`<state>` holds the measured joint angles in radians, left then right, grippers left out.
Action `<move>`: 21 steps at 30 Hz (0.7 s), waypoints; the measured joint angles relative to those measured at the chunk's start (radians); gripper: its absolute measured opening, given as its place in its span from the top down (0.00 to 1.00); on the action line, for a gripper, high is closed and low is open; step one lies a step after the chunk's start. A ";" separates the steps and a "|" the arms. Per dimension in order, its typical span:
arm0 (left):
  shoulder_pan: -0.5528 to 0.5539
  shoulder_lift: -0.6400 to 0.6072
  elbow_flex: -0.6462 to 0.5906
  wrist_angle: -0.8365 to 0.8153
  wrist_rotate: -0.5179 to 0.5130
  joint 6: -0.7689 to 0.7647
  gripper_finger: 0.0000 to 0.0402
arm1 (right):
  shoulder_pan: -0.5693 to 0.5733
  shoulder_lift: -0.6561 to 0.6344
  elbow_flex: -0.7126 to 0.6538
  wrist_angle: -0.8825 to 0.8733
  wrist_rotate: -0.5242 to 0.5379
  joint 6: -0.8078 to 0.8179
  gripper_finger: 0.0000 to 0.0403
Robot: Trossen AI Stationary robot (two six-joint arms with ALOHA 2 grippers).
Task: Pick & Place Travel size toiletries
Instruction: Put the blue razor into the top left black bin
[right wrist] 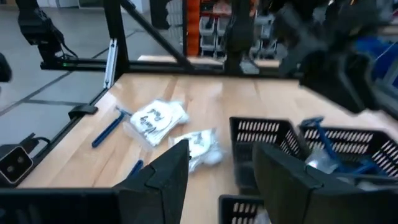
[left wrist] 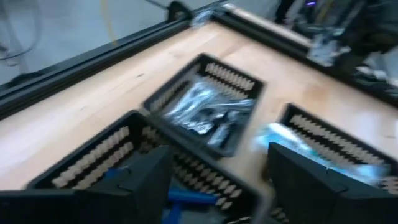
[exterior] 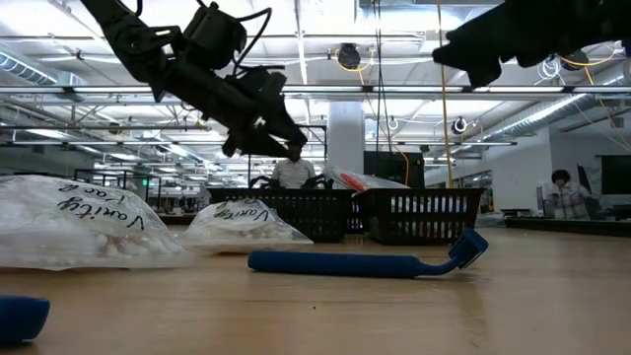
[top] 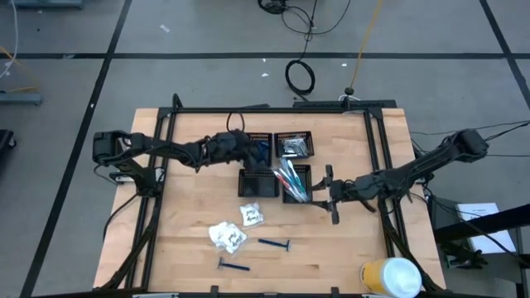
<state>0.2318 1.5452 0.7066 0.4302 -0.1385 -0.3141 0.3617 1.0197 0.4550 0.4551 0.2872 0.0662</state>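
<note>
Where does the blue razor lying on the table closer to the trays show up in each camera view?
High view: the blue razor lies below the trays, right of the white packets.
Low view: across the middle of the picture, head to the right.
Left wrist view: not in it.
Right wrist view: only a short piece shows beside the near dark finger.
Shared landmark: the white packets, next to it in all three views.
</note>
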 joint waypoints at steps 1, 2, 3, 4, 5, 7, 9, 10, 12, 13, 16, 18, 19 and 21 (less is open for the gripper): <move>-0.005 0.000 0.000 0.013 0.015 0.001 0.35 | 0.000 0.029 0.006 0.003 0.000 0.011 0.59; -0.010 -0.001 0.000 0.023 0.033 0.004 0.34 | 0.003 0.062 0.016 0.000 0.000 0.022 0.59; -0.016 -0.001 0.000 0.031 0.052 0.012 0.33 | 0.008 0.098 0.031 -0.008 0.000 0.033 0.59; -0.023 -0.002 0.000 0.040 0.073 0.027 0.33 | 0.014 0.138 0.054 -0.024 0.000 0.044 0.59; -0.033 -0.002 0.000 0.046 0.093 0.043 0.33 | 0.022 0.178 0.084 -0.045 0.000 0.057 0.59; -0.060 -0.002 0.003 0.046 0.125 0.074 0.34 | 0.047 0.265 0.166 -0.110 0.000 0.090 0.59; -0.094 -0.002 0.007 0.045 0.146 0.109 0.35 | 0.077 0.353 0.265 -0.228 0.000 0.121 0.59; -0.116 -0.002 0.011 0.045 0.147 0.133 0.36 | 0.092 0.398 0.319 -0.292 0.000 0.135 0.59; -0.165 -0.002 0.023 0.045 0.145 0.184 0.37 | 0.118 0.486 0.427 -0.415 0.001 0.154 0.59; -0.192 -0.002 0.031 0.045 0.144 0.209 0.38 | 0.128 0.527 0.476 -0.474 0.001 0.159 0.59; -0.274 -0.002 0.062 0.042 0.132 0.273 0.39 | 0.150 0.647 0.594 -0.566 -0.005 0.187 0.59; -0.329 -0.002 0.085 0.033 0.107 0.302 0.40 | 0.158 0.715 0.644 -0.580 -0.032 0.209 0.59; -0.355 -0.003 0.097 0.023 0.089 0.315 0.40 | 0.162 0.745 0.666 -0.579 -0.056 0.220 0.59; -0.405 -0.003 0.122 -0.011 0.046 0.333 0.41 | 0.167 0.797 0.701 -0.579 -0.087 0.252 0.59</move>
<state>-0.1732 1.5425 0.8284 0.4188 -0.0928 0.0193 0.5291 1.8168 1.1556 -0.1240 0.2000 0.3186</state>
